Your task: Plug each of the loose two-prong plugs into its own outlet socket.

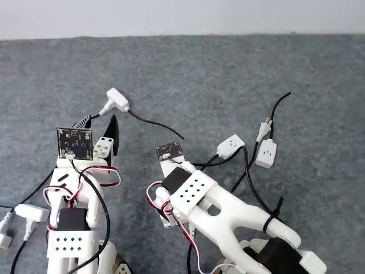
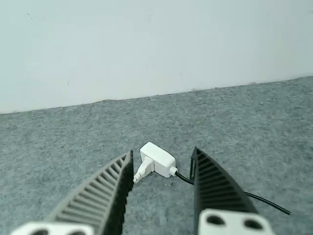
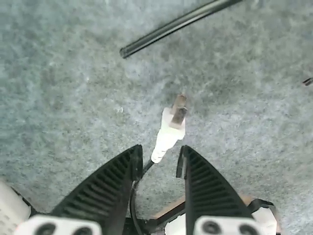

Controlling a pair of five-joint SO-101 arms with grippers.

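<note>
Both stand open: the left gripper [image 2: 163, 152] faces a white socket block [image 2: 157, 159] toward the far edge of the grey felt desk [image 1: 228, 74], while the right gripper [image 3: 160, 149] straddles the tail of a white two-prong plug [image 3: 172, 128] and might pinch cord, not body.

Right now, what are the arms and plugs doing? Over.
Left end effector open, white plug ahead. Right end effector open, two-prong plug at its tips, ungripped. Black cable lies beyond.
</note>
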